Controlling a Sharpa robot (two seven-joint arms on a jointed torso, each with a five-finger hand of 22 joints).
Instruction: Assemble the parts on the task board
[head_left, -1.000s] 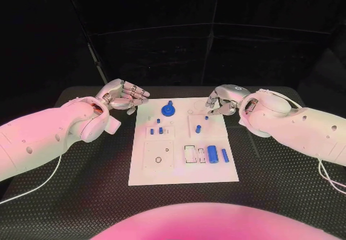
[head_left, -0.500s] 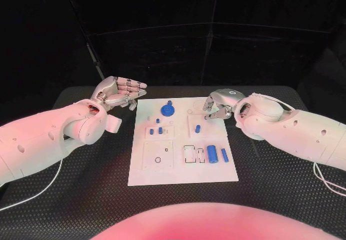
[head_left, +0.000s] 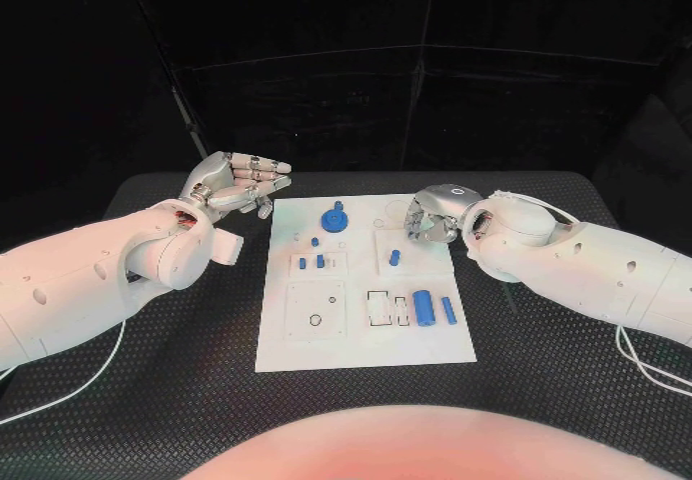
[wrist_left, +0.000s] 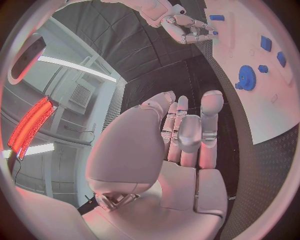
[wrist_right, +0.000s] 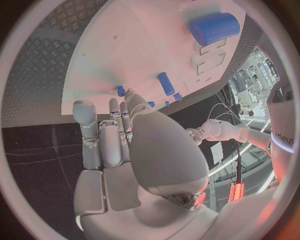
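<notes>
Parts are spread on the board mid-counter. Right hand, curled and holding nothing, is hung over the board's far right corner; left hand, fingers close together and loosely extended, is held beside it. Small pegs could be knocked by a misjudged reach.

A black table with a ribbed, diamond-pattern surface is lying under everything, and it is reaching to both sides of the head view. A thin white cable is running over the table on the left side, and another white cable is lying on it at the right. Behind the table, black curtain is hanging across the background.
</notes>
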